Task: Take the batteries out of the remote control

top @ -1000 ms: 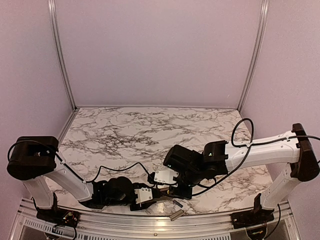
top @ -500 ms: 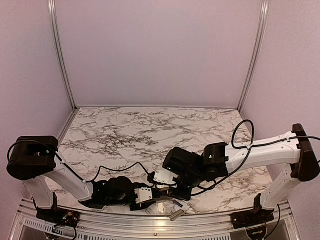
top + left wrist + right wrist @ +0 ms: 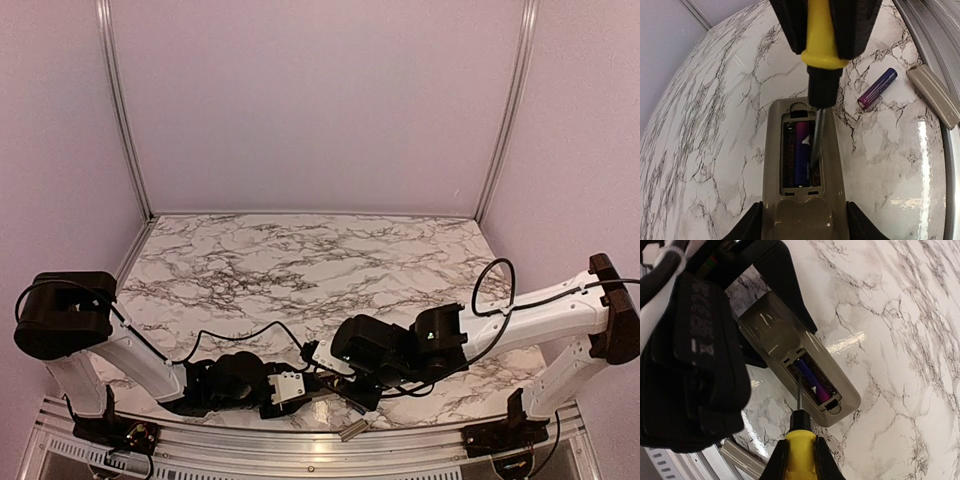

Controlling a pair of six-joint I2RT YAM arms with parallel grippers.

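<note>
Top external: right arm (image 3: pixel 530 305) has turned a little, and the right gripper (image 3: pixel 799 457), clamped tight on the screwdriver (image 3: pixel 822 45), now has the tip in the recess beside the last battery (image 3: pixel 802 150). Meanwhile the left gripper (image 3: pixel 805 231), half open, pins the remote control (image 3: pixel 805 212); other battery (image 3: pixel 877 88) is already out.

The table (image 3: pixel 300 260) is white marble-patterned with dark grey veins, glossy enough to catch glare, walled on its left, far and right sides, with a metal rail (image 3: pixel 250 440) along the near edge. 3 things lie on it, all close to the near edge around the middle. The remote control (image 3: pixel 805 215) rests flat, grey-beige back up (its recess open, 1 purple cell (image 3: pixel 802 155) inside). Just right of it lies a loose purple battery (image 3: pixel 877 88) with a silvery end. Nearer still, a flat grey-beige cover piece (image 3: pixel 934 95) sits against the rail.
</note>
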